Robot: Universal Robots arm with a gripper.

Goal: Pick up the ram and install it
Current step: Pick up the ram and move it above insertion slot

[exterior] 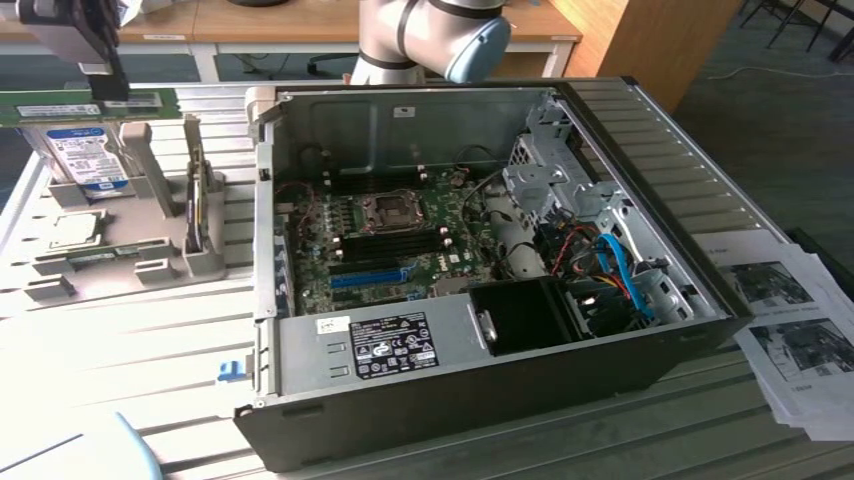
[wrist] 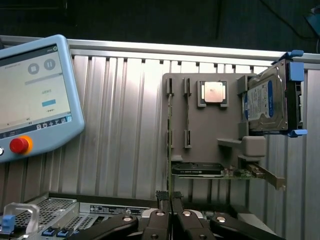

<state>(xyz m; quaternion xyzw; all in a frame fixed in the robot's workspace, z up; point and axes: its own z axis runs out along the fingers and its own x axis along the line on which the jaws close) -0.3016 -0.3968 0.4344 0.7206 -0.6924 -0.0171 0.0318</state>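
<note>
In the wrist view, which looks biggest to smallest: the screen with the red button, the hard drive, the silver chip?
1. screen, though it may just sit nearer the camera
2. hard drive
3. silver chip

The jaws grip the ram (exterior: pixel 80 106) above a holder (exterior: pixel 134 250), beside the case (exterior: pixel 467 420).

Ram (exterior: pixel 54 107): long green stick, level (held aloft)
</note>
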